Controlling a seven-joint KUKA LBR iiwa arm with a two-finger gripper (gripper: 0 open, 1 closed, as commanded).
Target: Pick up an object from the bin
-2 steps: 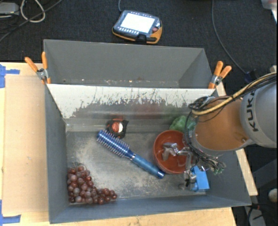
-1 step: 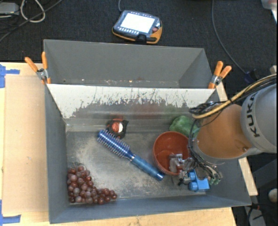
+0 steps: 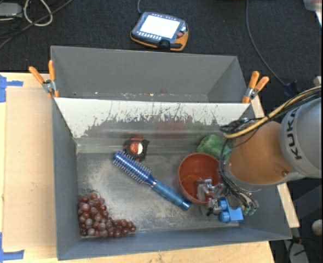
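Note:
My gripper [image 3: 211,196] hangs low at the bin's right front, right beside the lower right rim of an orange-brown cup [image 3: 194,172] that lies tipped with its mouth facing up and forward. A blue hairbrush [image 3: 148,178] lies slantwise in the middle of the floor, and its handle end reaches the cup's front, just left of the gripper. Behind the cup, a crumpled green thing [image 3: 211,144] rests against the back wall, partly hidden by the arm's orange cover.
A bunch of dark red grapes [image 3: 99,218] lies in the front left corner. A small round red and black thing [image 3: 135,147] sits near the back wall, left of centre. The arm and its cables cover the bin's right side.

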